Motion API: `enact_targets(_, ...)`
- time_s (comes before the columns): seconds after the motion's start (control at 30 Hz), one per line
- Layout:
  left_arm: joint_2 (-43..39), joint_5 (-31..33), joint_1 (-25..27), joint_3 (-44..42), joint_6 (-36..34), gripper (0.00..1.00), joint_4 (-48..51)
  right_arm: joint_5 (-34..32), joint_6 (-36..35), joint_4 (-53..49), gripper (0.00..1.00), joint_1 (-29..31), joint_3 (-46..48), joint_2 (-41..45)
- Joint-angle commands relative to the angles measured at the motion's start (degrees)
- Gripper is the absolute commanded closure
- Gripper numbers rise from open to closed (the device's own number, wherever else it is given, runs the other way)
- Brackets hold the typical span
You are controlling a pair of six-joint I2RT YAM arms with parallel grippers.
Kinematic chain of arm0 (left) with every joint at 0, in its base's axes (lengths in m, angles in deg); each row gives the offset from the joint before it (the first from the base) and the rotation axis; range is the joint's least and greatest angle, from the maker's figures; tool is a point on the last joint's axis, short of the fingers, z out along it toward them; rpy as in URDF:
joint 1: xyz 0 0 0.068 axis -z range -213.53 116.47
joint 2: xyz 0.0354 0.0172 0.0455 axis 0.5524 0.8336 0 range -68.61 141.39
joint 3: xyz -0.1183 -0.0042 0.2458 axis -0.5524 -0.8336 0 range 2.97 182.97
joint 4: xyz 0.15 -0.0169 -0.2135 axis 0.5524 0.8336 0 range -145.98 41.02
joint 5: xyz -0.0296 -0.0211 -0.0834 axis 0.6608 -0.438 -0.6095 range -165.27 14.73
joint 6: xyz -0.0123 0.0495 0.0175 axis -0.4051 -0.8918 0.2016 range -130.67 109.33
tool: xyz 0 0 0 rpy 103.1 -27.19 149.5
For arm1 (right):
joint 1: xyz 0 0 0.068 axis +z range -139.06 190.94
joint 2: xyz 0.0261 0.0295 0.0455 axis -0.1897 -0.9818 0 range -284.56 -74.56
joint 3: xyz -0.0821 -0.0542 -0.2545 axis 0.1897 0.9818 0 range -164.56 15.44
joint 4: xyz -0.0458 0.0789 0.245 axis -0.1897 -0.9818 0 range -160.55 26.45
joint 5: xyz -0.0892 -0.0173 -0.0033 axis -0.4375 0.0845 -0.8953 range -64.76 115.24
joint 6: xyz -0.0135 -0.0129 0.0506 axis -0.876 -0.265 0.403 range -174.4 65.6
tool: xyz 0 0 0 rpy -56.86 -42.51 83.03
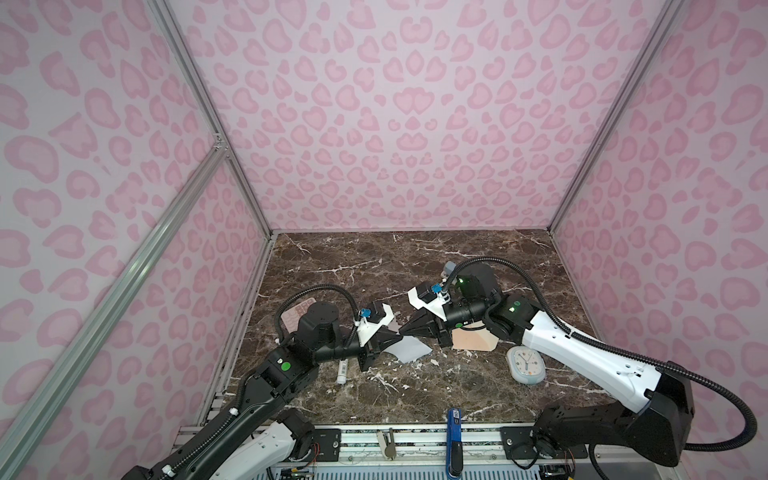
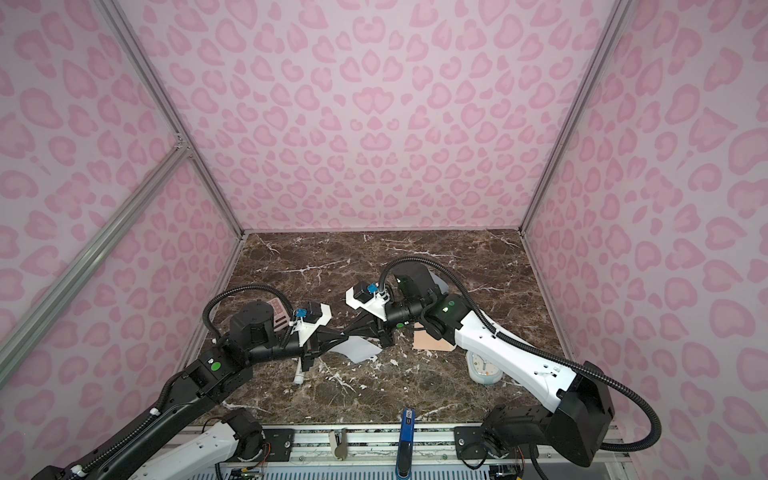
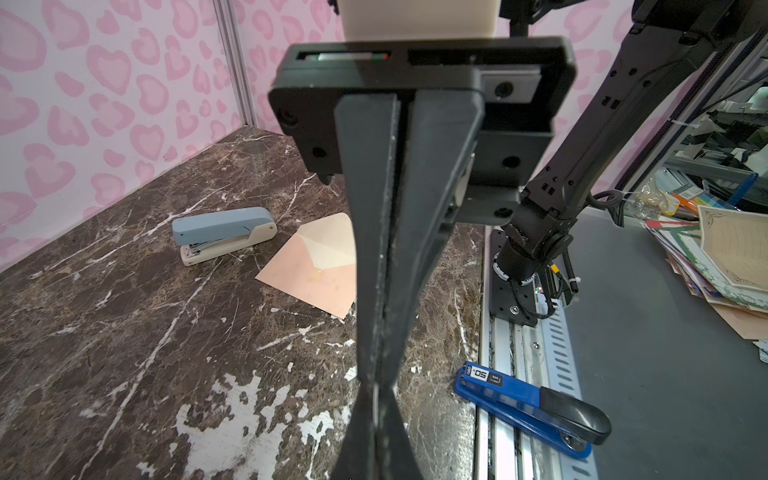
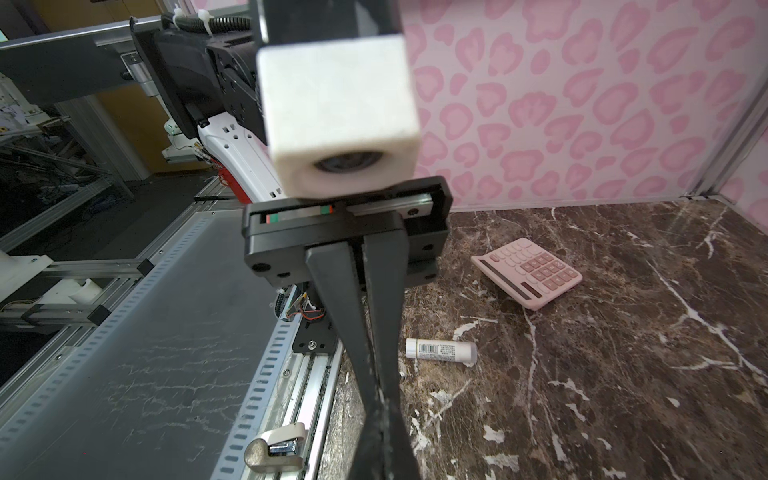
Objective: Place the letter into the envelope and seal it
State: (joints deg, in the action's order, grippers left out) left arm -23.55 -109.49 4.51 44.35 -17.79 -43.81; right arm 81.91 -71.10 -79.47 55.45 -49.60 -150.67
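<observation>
Two top views show the letter (image 1: 409, 350) as a tilted pale sheet off the table (image 1: 415, 266); wrist views give only its thin edge. The left wrist view shows the envelope (image 3: 307, 270) flat, flap open; from above the right arm half covers it. Both arms reach inward well above the table, left gripper (image 1: 392, 335) and right gripper (image 1: 409, 328) tip to tip, each clamped on the letter's upper edge.

Left tool (image 1: 392, 333), right tool (image 1: 407, 330) both closed; tips meeting
</observation>
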Motion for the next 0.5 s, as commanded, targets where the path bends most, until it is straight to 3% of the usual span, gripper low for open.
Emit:
enact_targets(0.0,-0.7,1.5,0.0,0.5,-0.4,0.96,-1.0,0.1,-0.4,-0.5,0.88,0.0,0.6,-0.1)
enact_targets(0.1,-1.3,1.7,0.0,0.6,-0.5,0.96,-1.2,-1.1,-1.3,-1.8,0.87,-0.1,1.4,-0.1)
enact_targets(0.17,-1.5,1.5,0.0,0.6,-0.4,0.96,-1.1,-1.2,-1.3,-1.8,1.00,-0.2,1.9,-0.2)
enact_targets(0.4,-1.5,1.8,0.0,0.1,0.0,0.96,-1.2,-0.8,-0.8,-0.9,1.00,-0.2,2.0,0.0)
enact_targets(0.47,-1.8,2.3,0.0,0.0,0.2,0.96,-1.6,-1.1,-0.8,-1.2,0.83,-0.2,2.0,0.0)
